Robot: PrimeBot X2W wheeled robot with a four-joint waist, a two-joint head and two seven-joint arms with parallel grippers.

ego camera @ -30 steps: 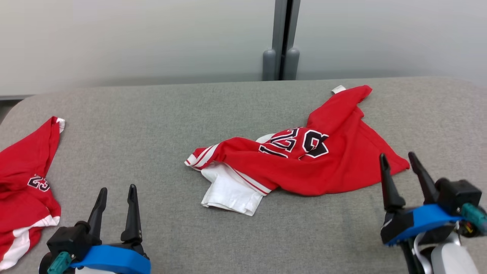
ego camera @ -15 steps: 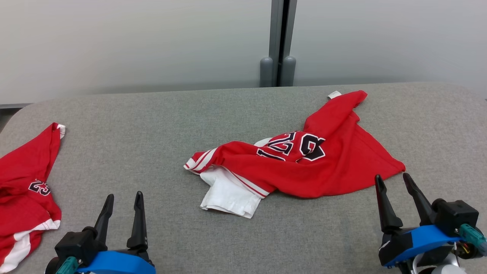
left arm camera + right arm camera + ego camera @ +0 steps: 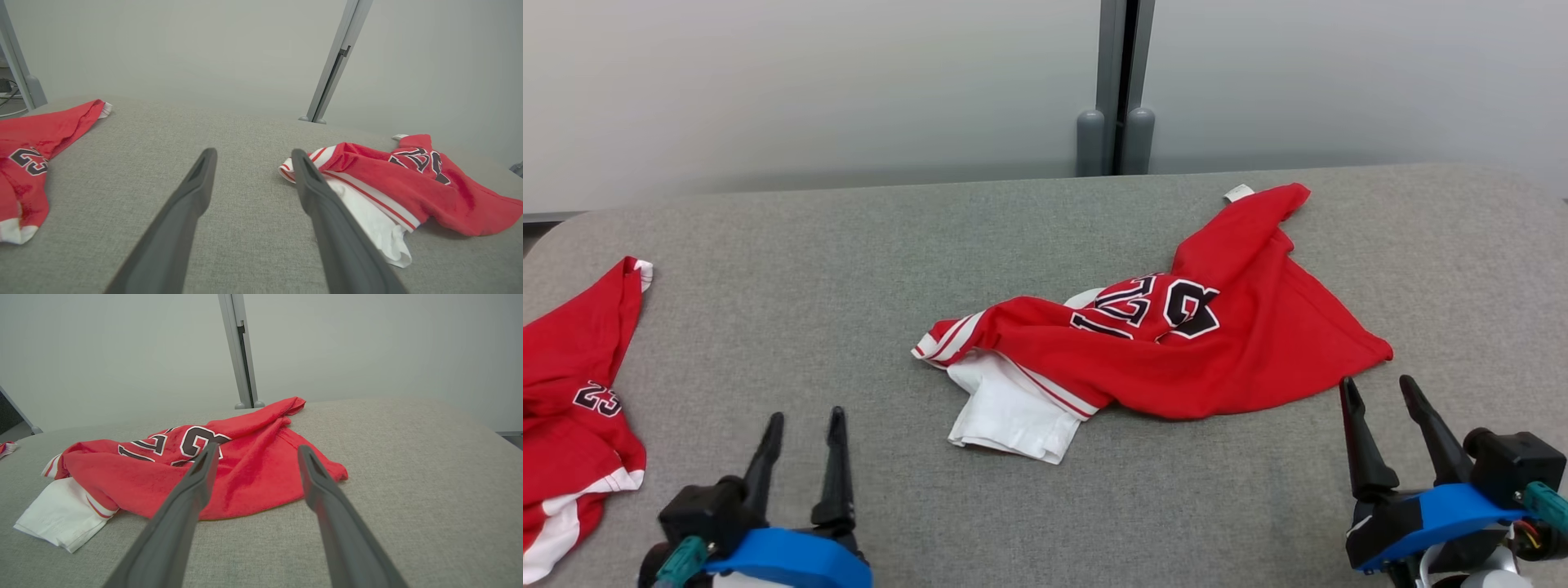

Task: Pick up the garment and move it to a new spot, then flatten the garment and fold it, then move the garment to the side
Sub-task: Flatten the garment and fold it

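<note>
**Grey surface (image 3: 849, 269), garment (image 3: 1217, 367) awaiting pickup**

Spreading before a pale wall (image 3: 768, 82): grey surface. Lying bunched right of centre: red garment, white panel (image 3: 1005, 412) poking out. Resting well apart at far left: second red jersey (image 3: 572, 367). Hovering near edge, jaws apart, gripping nothing, probably lining up a first grasp: left gripper (image 3: 806, 413), right gripper (image 3: 1375, 380).

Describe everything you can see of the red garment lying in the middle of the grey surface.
The garment is soft red cloth, crumpled and unfolded, lying diagonally. White-edged black numerals sit on top, creased. A white panel and striped trim show at its near left end; a small white label shows at the far tip. It rests on the grey surface. The open right tool is near its right corner, not touching.
</note>
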